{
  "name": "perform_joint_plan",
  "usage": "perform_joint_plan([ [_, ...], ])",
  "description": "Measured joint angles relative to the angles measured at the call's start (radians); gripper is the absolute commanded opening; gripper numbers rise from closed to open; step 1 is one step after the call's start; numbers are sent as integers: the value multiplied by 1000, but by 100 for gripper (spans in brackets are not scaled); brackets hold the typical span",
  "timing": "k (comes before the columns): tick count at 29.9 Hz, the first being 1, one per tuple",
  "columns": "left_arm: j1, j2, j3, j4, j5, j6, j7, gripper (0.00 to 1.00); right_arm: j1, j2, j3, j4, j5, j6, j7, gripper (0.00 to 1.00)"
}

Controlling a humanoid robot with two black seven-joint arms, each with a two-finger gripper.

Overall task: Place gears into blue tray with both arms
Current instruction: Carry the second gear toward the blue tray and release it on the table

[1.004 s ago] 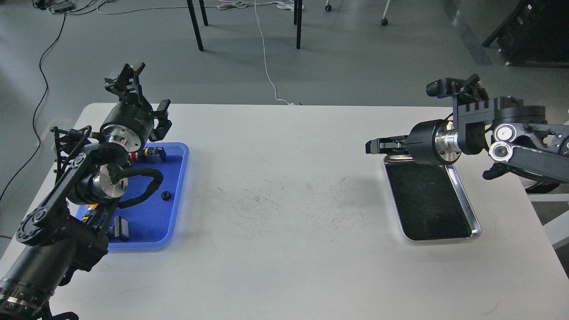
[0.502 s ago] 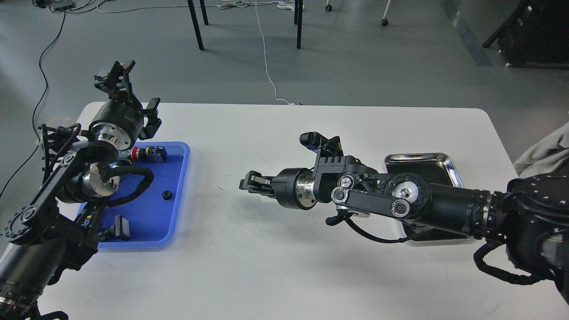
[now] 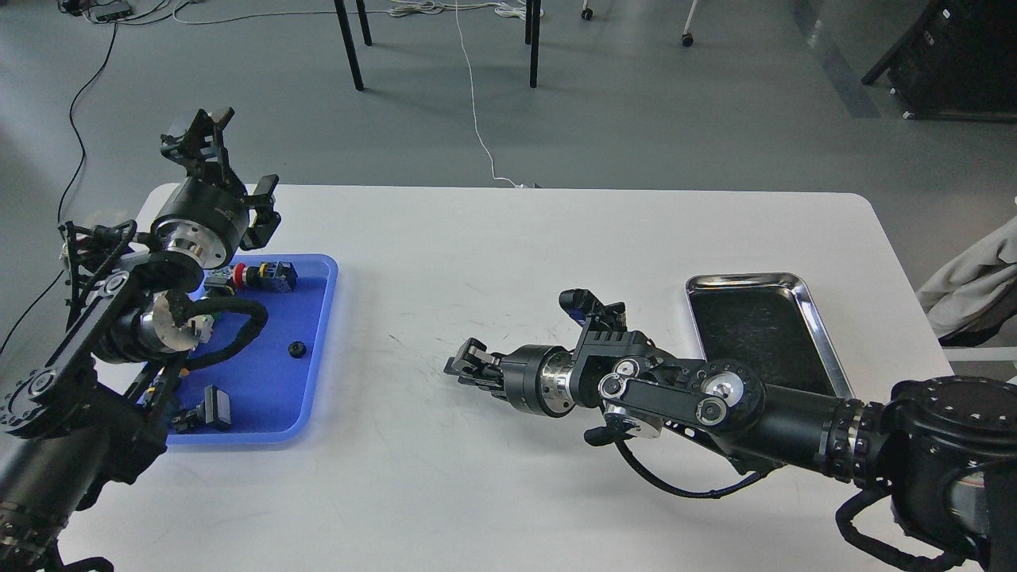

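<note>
The blue tray (image 3: 274, 401) lies at the table's left side. One gear (image 3: 297, 349), a tiny black toothed disc, rests inside it near the right rim. My left gripper (image 3: 195, 137) is raised over the table's far left corner, behind the tray; it points nearly sideways, and its two fingers are spread wide apart. My right gripper (image 3: 465, 363) hovers low over the table's middle, pointing left toward the tray. Its fingers are close together. No gear shows between them.
Two push-button switches sit in the blue tray, a red-capped one (image 3: 258, 276) at the back and another (image 3: 208, 409) at the front. A steel tray (image 3: 743, 279) with a dark inside lies at the right. Grey cloth (image 3: 973, 286) hangs past the table's right edge.
My right arm has swung from the steel tray leftward across the table, then dropped lower and nearer. My left gripper has barely moved.
</note>
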State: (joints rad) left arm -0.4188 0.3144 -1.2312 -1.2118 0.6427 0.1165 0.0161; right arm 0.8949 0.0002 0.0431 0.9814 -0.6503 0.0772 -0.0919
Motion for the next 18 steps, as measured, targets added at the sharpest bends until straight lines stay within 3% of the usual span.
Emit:
perform_joint_plan([
  [6,0,3,-1,0,0,0,-1,98,-2,0,-1,11,0,-3,-1,42],
  [13,0,4,0,0,0,0,-1,98,5,0,9,7,-2,-7,-1,83],
  [18,6,5,1,0,0,0,-1,98,10,0,99,0,-1,-7,-1,91],
])
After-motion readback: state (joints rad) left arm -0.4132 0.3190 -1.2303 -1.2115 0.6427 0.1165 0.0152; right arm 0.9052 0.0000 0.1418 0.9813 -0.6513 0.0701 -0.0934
